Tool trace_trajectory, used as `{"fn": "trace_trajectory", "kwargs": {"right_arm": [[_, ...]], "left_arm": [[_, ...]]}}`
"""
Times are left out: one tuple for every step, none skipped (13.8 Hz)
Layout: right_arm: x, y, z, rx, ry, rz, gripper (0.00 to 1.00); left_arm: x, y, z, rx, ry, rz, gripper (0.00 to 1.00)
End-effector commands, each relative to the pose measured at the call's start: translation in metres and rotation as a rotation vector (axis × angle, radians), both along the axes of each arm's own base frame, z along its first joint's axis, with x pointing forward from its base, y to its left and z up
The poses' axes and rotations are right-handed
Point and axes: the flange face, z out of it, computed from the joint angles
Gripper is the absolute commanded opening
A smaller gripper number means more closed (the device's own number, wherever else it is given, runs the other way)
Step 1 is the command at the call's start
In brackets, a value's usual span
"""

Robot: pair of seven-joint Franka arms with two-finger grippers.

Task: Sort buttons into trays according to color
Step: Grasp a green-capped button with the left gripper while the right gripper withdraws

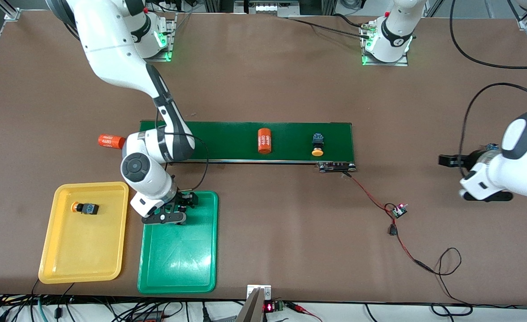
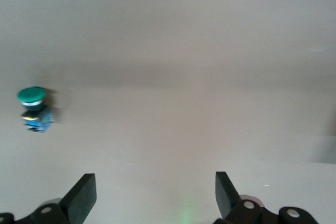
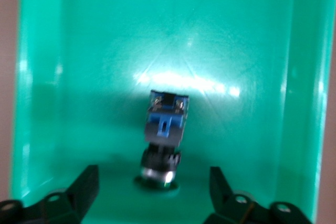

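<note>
In the green tray [image 1: 178, 259] [image 3: 94, 51], a green button [image 3: 165, 140] rests cap-down between the fingers of my right gripper [image 3: 153, 171] [image 1: 184, 202], which is open and not touching it. A yellow button [image 1: 84, 208] lies in the yellow tray [image 1: 82, 250]. Another yellow button [image 1: 318, 145] sits on the conveyor belt [image 1: 227, 134]. My left gripper [image 2: 155, 177] [image 1: 444, 160] hangs open and empty over the bare table at the left arm's end. A second green button [image 2: 32, 107] stands on the table there, well apart from it.
An orange cylinder [image 1: 264, 141] marked 4680 lies mid-belt; another orange cylinder [image 1: 110, 141] lies on the table just off the belt's end beside the right arm. Red and black wires with a small lit board [image 1: 398, 210] trail from the belt's other end toward the front edge.
</note>
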Motion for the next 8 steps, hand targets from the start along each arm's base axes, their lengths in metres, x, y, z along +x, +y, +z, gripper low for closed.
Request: {"fn": "trace_trajectory", "kwargs": {"right_arm": [[-0.006,-0.009,0.062,0.032,0.034,-0.01,1.0],[-0.005,-0.024,0.08,0.037,0.04,-0.03,1.0],[-0.002,-0.05,0.099,0.046,0.03,-0.059,1.0],[-0.001,-0.071,0.115,0.054,0.02,-0.091,1.0],[-0.007,-0.079,0.132,0.062,0.027,-0.108,1.0],[-0.014,-0.096,0.149,0.059,0.066,-0.139,1.0],[-0.017,-0.111,0.168,0.047,0.074,-0.164,1.0],[-0.021,-0.125,0.185,0.033,0.078,-0.174,1.0]], "left_arm": [[-0.012,0.039,-0.008,0.038,-0.009,-0.072,1.0],[-0.022,0.064,-0.02,0.029,-0.038,-0.101,1.0],[-0.029,0.087,-0.025,0.018,-0.084,-0.127,1.0],[-0.039,0.113,-0.038,0.015,-0.121,-0.156,1.0],[-0.049,0.136,-0.049,0.008,-0.165,-0.172,1.0],[-0.063,0.155,-0.063,-0.007,-0.197,-0.164,1.0],[-0.074,0.166,-0.073,-0.02,-0.221,-0.149,1.0],[-0.081,0.179,-0.078,-0.026,-0.236,-0.129,1.0]]}}
